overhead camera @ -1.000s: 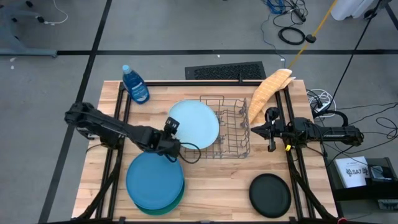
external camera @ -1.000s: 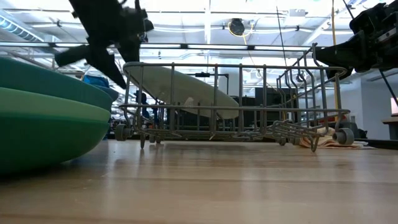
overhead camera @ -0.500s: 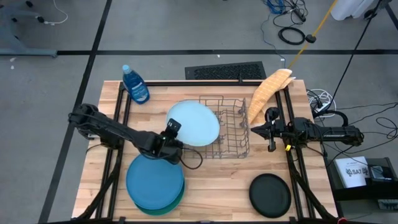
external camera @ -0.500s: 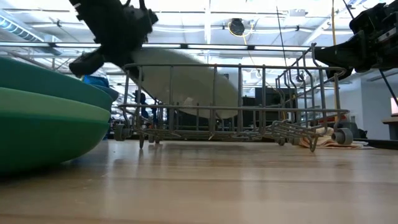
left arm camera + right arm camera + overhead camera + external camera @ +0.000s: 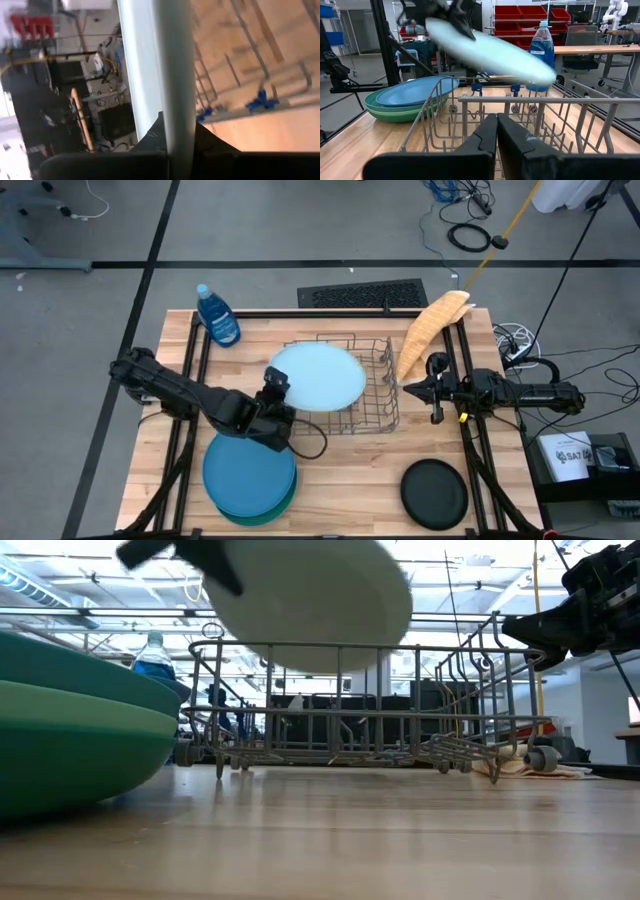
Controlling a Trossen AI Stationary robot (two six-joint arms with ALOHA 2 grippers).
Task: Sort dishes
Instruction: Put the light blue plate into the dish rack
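Grey wire rack (image 5: 352, 385) near the middle of the wooden table (image 5: 340, 480), taken as landmark. Open board lies in front of the rack, between the stacked plates (image 5: 250, 472) at its front-left and the black plate (image 5: 434, 491) at its front-right; the stack, blue over teal and green, reaches nearly to the table's front edge. Blue soap bottle (image 5: 217, 316) behind and left of the rack, close to the back-left corner. Yellow cloth (image 5: 432, 328) behind and right of the rack, by the back edge. Light blue plate (image 5: 318, 377): raised above the rack, tilted, covering the rack's left part, clear of the wires in the low view. Left gripper (image 5: 274, 392): at the rack's left side, fingers clamped on that plate's left rim; the left wrist view shows the rim running straight between them. Right gripper (image 5: 408, 387): just beside the rack's right end, level with its top wire, fingers pressed together, holding nothing.
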